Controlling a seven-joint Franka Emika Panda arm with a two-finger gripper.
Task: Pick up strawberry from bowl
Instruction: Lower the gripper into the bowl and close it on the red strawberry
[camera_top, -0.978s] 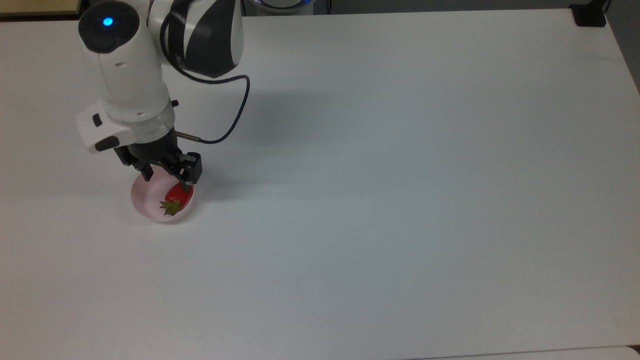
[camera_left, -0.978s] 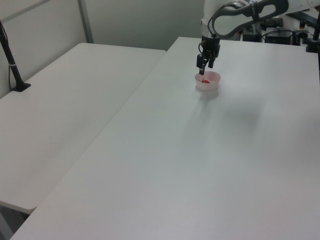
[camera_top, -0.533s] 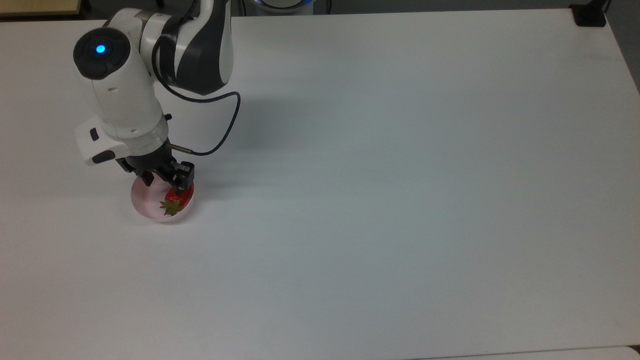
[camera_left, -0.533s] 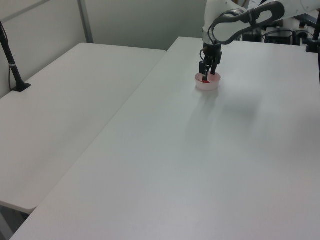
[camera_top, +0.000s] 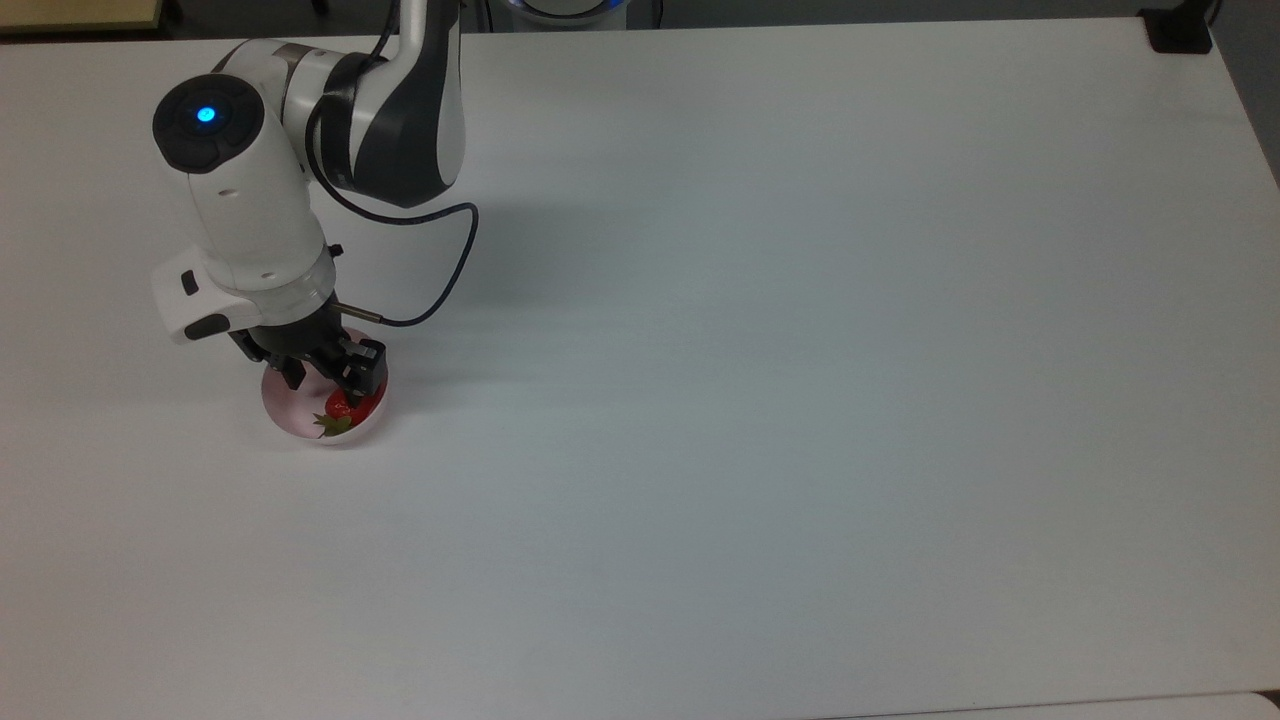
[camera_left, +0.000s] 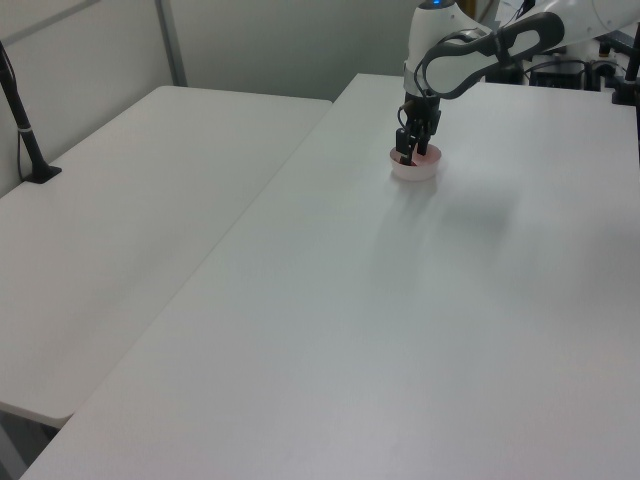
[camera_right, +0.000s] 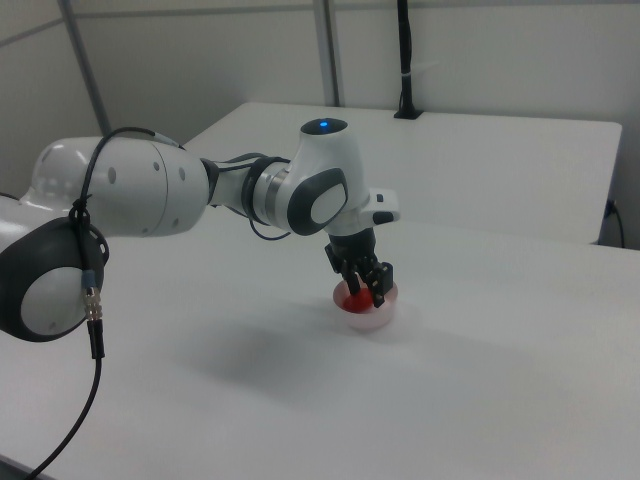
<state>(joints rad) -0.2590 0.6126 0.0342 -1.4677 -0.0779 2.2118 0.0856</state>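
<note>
Red strawberry (camera_top: 345, 405) lies in the pink bowl (camera_top: 290, 412), so the pincer (camera_top: 325, 378) dips in, fingers parted, one over it, nothing gripped yet.

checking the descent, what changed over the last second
The gripper came down from just above the bowl into it, one finger now at the strawberry, which looks slightly shifted. The bowl stayed put on the table.

Black two-finger gripper (camera_right: 366, 288) lowered into small pale-pink plastic bowl (camera_right: 366, 312) on white table (camera_right: 480, 380), one finger at glossy red strawberry (camera_right: 357, 292).
</note>
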